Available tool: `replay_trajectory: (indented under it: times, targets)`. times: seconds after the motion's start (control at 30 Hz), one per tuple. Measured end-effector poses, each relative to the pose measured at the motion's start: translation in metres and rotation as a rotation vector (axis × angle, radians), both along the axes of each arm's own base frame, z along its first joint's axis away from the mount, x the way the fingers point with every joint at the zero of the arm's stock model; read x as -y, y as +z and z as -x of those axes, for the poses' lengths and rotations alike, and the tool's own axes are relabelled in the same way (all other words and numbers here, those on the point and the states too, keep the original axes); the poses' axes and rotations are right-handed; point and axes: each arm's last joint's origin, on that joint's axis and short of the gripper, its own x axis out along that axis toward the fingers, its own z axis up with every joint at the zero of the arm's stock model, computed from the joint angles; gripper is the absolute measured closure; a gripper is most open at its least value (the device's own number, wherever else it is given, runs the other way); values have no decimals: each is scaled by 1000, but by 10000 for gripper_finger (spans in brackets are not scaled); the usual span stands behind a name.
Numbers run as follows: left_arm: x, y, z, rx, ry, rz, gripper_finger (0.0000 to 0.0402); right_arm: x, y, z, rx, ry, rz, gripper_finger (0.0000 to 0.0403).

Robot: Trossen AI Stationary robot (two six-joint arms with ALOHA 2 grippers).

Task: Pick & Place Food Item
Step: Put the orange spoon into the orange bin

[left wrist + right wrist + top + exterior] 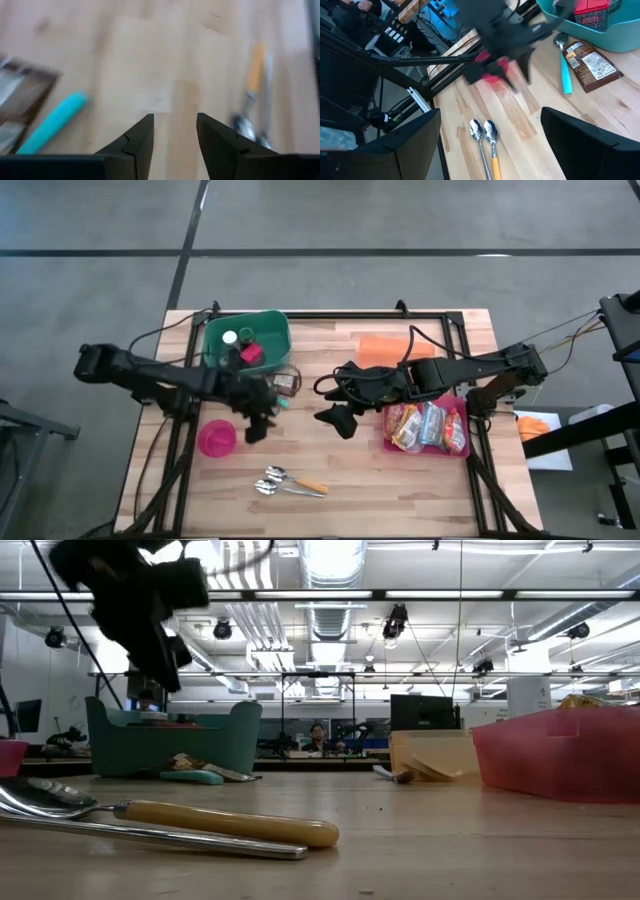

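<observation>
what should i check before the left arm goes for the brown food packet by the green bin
1. Left pincer empty: ok, fingers apart with only bare wood between them.
2. Left pincer lined up on the brown packet: not ok, it hangs between the pink bowl and the packet, off to the packet's side.
3. Packet free to lift: cannot tell, a teal utensil lies right beside it, touching or not is unclear.
4. Right pincer out of the way: ok, open, near the table's middle beside the red tray.
5. Spoons clear of the path: ok, they lie nearer the front edge.
</observation>
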Motion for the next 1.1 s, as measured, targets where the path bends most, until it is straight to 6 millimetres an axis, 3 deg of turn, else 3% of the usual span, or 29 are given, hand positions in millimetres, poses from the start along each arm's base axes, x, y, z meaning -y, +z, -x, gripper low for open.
replay_trajectory:
  times: [0.23,0.57,0.83,0.97,1.1]
  targets:
    - [41,18,-1,88,-258,-84,251,0,0,0,0,1,3,65]
    - [77,15,-21,36,-363,-42,238,0,0,0,-1,6,18,65]
    - [84,4,-32,-26,-330,-14,127,1,0,2,-14,15,37,65]
    - [87,-2,-37,-46,-345,-21,72,4,5,17,-57,1,32,65]
    - [89,-5,-44,-45,-355,-28,44,9,20,39,-55,-73,30,65]
